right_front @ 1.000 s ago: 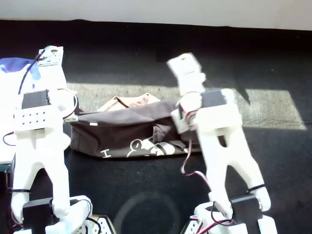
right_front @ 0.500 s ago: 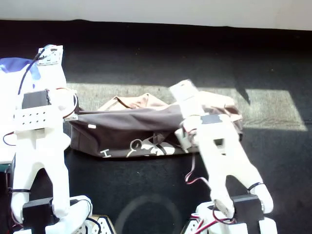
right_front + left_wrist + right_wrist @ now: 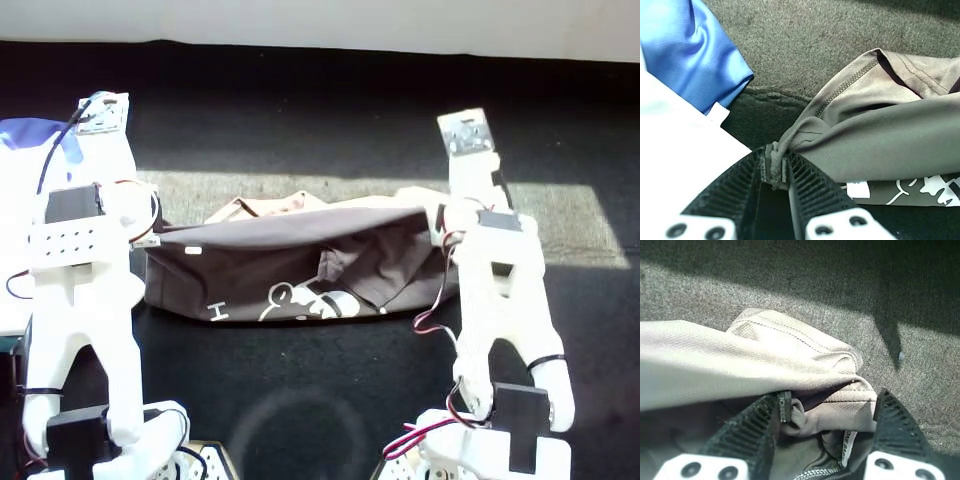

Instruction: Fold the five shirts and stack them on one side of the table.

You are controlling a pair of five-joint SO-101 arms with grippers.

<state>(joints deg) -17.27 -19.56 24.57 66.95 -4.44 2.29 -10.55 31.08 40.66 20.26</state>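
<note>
Nearest, between the two arm bases, a wide patch of dark desk (image 3: 300, 410) lies bare in front of the brown shirt (image 3: 290, 265). The shirt stretches crosswise between the arms as a long band. Its printed near edge rests on the desk and a paler fold shows along its far edge.

At one end, the left gripper (image 3: 774, 169) is pressed together on a bunched bit of the shirt's hem. At the other end, the right gripper (image 3: 826, 421) stands spread wide, with a stitched corner of the shirt lying loose between its fingers (image 3: 752, 426).

Just beside the left arm, towards the desk's side edge, lie a blue shirt (image 3: 690, 50) and a white cloth (image 3: 675, 135), apart from the brown one. Beyond the shirt, the desk runs bare through a sunlit band to its far edge.
</note>
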